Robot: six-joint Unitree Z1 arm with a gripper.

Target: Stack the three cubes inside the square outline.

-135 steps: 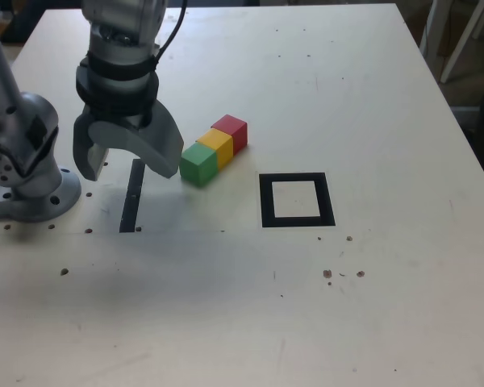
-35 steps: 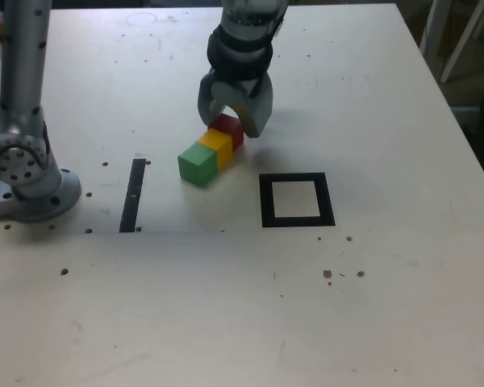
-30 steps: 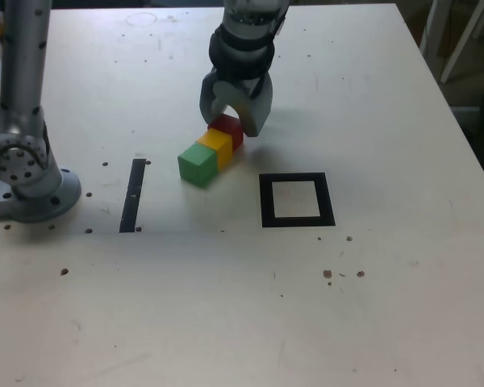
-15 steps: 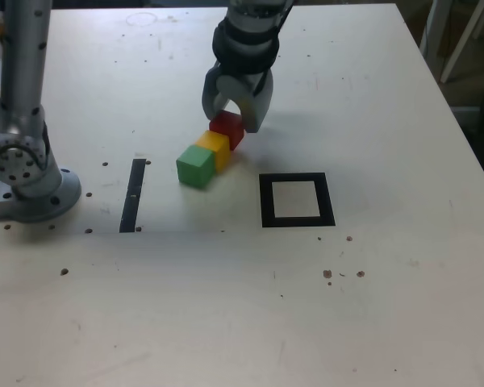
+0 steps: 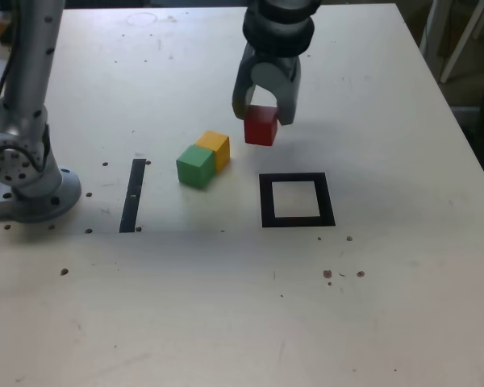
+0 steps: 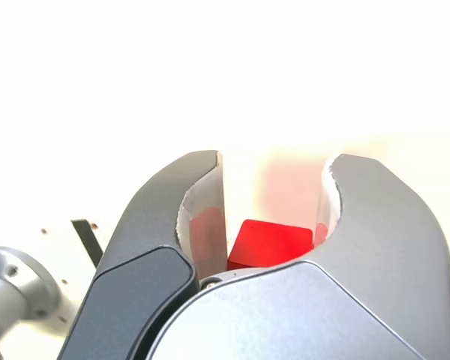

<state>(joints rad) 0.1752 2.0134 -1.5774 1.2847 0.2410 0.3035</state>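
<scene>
The gripper [image 5: 264, 119] has its jaws closed on the red cube [image 5: 260, 126], up off the white table [image 5: 185, 298]. Over on the exterior view's left of it, the yellow cube [image 5: 215, 149] and the green cube [image 5: 196, 167] sit side by side, touching. The black square outline [image 5: 267, 201] lies on the table, nearer the camera than the gripper, with its pale centre bare.

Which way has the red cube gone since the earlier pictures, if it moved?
Yes: toward the exterior view's right, away from the yellow cube; the red cube is in the gripper.
</scene>
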